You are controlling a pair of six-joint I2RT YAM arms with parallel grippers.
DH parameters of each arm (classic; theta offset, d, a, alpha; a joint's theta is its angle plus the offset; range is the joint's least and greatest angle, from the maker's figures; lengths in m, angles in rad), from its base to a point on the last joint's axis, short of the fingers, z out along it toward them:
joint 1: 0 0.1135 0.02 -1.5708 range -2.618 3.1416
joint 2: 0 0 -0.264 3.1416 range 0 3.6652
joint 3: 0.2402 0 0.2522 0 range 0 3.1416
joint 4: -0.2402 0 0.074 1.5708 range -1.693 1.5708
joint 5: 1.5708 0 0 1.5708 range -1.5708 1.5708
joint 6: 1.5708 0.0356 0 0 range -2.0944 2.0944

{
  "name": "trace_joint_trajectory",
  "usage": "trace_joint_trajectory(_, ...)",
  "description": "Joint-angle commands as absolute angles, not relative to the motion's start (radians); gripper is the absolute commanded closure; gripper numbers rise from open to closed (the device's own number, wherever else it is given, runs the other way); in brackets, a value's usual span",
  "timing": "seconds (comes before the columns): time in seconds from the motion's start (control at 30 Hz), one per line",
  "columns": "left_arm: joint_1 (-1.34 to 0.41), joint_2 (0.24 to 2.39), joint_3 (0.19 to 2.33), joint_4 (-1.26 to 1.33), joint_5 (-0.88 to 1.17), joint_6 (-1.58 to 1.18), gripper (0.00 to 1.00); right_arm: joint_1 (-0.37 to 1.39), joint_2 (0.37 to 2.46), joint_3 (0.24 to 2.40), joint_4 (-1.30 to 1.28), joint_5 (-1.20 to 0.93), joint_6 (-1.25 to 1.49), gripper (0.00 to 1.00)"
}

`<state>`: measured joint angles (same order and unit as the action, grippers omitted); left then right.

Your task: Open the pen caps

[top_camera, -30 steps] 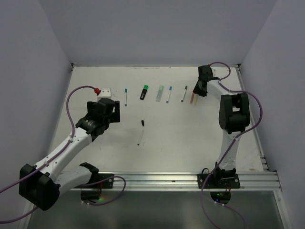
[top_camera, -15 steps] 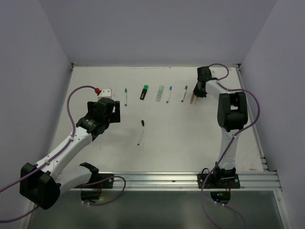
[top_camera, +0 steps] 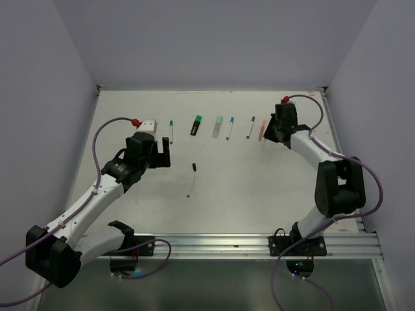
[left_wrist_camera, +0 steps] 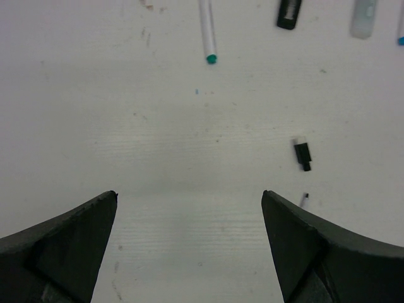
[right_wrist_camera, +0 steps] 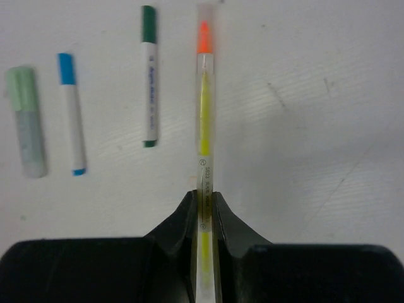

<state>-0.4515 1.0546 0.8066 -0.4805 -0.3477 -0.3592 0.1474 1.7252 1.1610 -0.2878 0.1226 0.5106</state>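
Note:
My right gripper (right_wrist_camera: 205, 199) is shut on the barrel of a clear pen (right_wrist_camera: 204, 107) with a yellow core. An orange pen lies behind it, on the table. To its left lie a white pen with a dark green cap (right_wrist_camera: 148, 24), a white pen with a blue cap (right_wrist_camera: 65, 68) and a pale mint marker (right_wrist_camera: 26, 123). My left gripper (left_wrist_camera: 189, 202) hangs open over bare table. A loose black cap (left_wrist_camera: 303, 153) lies ahead of it to the right. From above, the right gripper (top_camera: 272, 133) sits at the row's right end.
A teal-tipped white pen (top_camera: 171, 131) and a black highlighter with a green cap (top_camera: 196, 125) lie at the left of the row. An uncapped pen (top_camera: 189, 188) lies mid-table. A white block (top_camera: 149, 124) sits on the left arm's wrist. Walls close the back and sides.
The right gripper has shut on the clear pen, and its arm has swung out to the right. The left gripper has shifted slightly right and stayed open.

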Motion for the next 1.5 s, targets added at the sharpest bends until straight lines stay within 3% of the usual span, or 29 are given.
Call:
trace_joint_trajectory(0.0,-0.445,0.994,0.810,-0.359,-0.111,-0.420,0.01,0.225,1.536,1.074,-0.097,0.006,0.538,1.00)
trace_joint_trajectory(0.13,-0.452,0.959,0.755,-0.188,0.145,-0.517,0.03,0.365,1.398,0.944,0.020,-0.032,0.587,1.00)
trace_joint_trajectory(0.23,-0.485,0.948,0.700,-0.067,0.208,-0.592,0.06,0.452,1.332,0.870,0.126,-0.061,0.650,1.00)
trace_joint_trajectory(0.43,-0.668,0.992,0.669,0.092,0.088,-0.664,0.07,0.618,1.253,0.744,0.327,-0.006,0.738,1.00)
trace_joint_trajectory(0.73,-0.770,1.144,0.652,0.212,0.042,-0.721,0.15,0.730,1.215,0.638,0.480,0.067,0.822,1.00)
trace_joint_trajectory(1.47,-0.799,1.312,0.706,0.271,-0.025,-0.698,0.54,0.770,1.247,0.581,0.552,0.066,0.847,1.00)
